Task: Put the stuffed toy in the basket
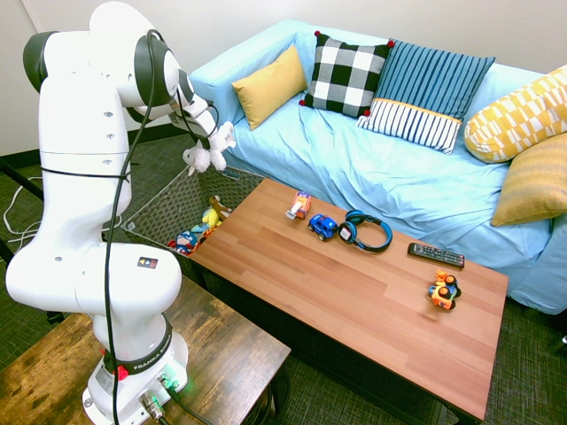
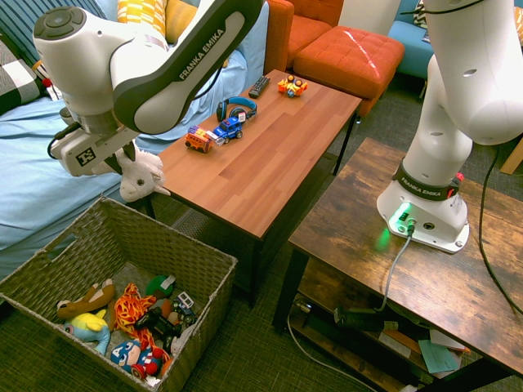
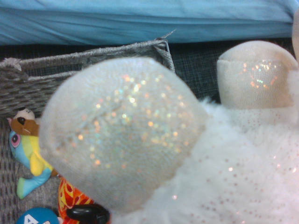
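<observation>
The stuffed toy, white and fluffy with glittery paws, hangs in the air from my gripper, which is shut on its upper part. It dangles between the sofa and the end of the wooden table, over the far rim of the basket. From the other side the stuffed toy sits just below the gripper, above the basket's back corner. The wrist view is mostly filled by the stuffed toy, with the basket's woven rim behind it.
Several small colourful toys lie inside the basket. The wooden table holds toy cars, blue headphones, a remote and an orange toy. A blue sofa with cushions runs behind.
</observation>
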`<action>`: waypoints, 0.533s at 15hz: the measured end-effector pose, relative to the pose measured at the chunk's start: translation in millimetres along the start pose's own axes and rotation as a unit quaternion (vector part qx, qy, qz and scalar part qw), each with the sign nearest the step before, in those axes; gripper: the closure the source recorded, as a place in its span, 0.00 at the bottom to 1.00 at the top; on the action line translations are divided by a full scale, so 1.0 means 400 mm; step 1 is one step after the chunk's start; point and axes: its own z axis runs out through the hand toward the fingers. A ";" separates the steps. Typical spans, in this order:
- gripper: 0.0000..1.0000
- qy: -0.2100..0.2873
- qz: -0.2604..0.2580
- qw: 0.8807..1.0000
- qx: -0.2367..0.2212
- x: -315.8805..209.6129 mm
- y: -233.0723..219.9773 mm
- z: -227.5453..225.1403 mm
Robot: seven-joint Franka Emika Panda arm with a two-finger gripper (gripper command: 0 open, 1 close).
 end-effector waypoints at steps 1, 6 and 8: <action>1.00 0.001 0.000 1.000 0.000 0.002 -0.001 0.002; 1.00 -0.014 -0.016 1.000 0.018 -0.076 -0.035 0.078; 1.00 -0.037 -0.015 0.999 0.026 -0.131 -0.040 0.139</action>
